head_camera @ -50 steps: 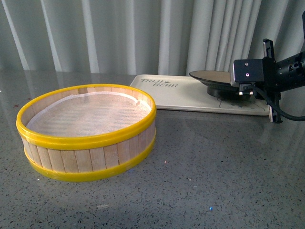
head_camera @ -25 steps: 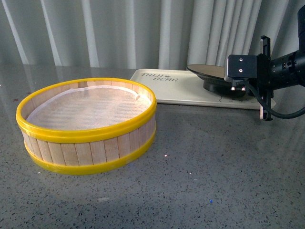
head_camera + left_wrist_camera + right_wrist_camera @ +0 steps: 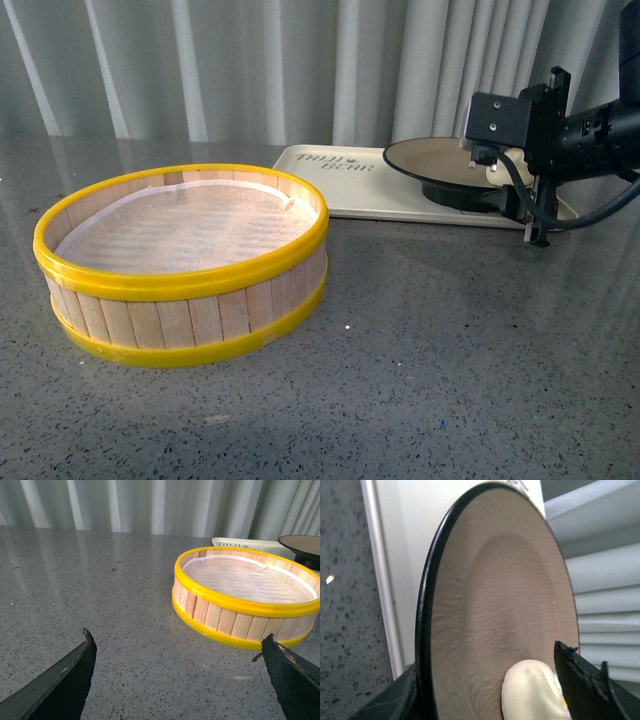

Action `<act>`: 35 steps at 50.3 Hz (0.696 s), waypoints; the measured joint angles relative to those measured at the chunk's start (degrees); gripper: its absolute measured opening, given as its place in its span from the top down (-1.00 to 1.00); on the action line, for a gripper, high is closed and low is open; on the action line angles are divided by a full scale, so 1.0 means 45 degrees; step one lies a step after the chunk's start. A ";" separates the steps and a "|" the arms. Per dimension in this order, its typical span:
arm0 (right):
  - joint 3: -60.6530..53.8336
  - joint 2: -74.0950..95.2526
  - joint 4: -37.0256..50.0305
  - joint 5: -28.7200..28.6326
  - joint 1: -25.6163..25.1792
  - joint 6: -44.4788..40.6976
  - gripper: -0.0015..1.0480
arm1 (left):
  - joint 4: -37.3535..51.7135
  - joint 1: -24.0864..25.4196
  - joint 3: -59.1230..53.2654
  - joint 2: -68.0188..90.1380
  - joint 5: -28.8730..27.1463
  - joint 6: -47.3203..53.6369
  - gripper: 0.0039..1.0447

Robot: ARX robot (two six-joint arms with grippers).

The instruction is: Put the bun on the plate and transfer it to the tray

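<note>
On the left of the grey speckled worktop (image 3: 420,370), in the front view, stands a round wooden steamer (image 3: 185,262) with yellow bands at top and base and a white mesh liner (image 3: 185,232) inside; nothing lies in it. The left hand (image 3: 177,672) does not appear in the front view. Its wrist view shows two dark fingers (image 3: 65,680) set wide apart, open, holding nothing, above bare worktop, with the steamer ahead and well apart from them. Behind and to the right of the steamer lies the tray (image 3: 345,185), flat on the worktop, with dark script lettering (image 3: 335,165) in the corner nearest the steamer. The plate (image 3: 430,160) sits over the right part of the tray; its dark foot appears to rest on the tray surface, though contact cannot be confirmed. The plate interior is beige-brown with a thin black rim. The bun (image 3: 503,172) lies on the plate at the side nearest the right arm, mostly hidden in the front view by the wrist block. The right wrist view shows the bun (image 3: 530,692) resting on the plate interior near the rim, with one dark finger (image 3: 585,685) just beside it and the other (image 3: 395,700) outside the rim. The right hand (image 3: 490,700) thus straddles the plate rim; whether it clamps the rim cannot be told.
</note>
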 joint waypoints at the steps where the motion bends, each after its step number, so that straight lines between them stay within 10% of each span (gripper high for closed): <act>1: -0.0068 -0.0097 0.0034 0.0019 0.0029 0.0175 -0.32 | 0.0000 0.0000 0.0000 0.0000 0.0000 0.0005 -0.88; 11: -0.1307 -0.2448 0.0005 0.0510 0.0588 0.4435 -0.87 | 0.0000 -0.0005 0.0000 0.0000 0.0000 0.0000 -0.88; 21: -0.3730 -0.6951 0.0321 0.1875 0.1632 1.2920 -0.83 | 0.0000 -0.0005 0.0000 0.0000 0.0000 0.0000 -0.88; 29: -0.3823 -0.7747 0.0389 0.1894 0.1768 1.5640 -0.83 | 0.0000 -0.0005 0.0000 0.0000 0.0000 0.0000 -0.88; 35: -0.5634 -0.7844 0.3021 0.6037 0.1938 1.5946 -0.53 | 0.0000 0.0000 0.0000 0.0000 0.0010 0.0005 -0.88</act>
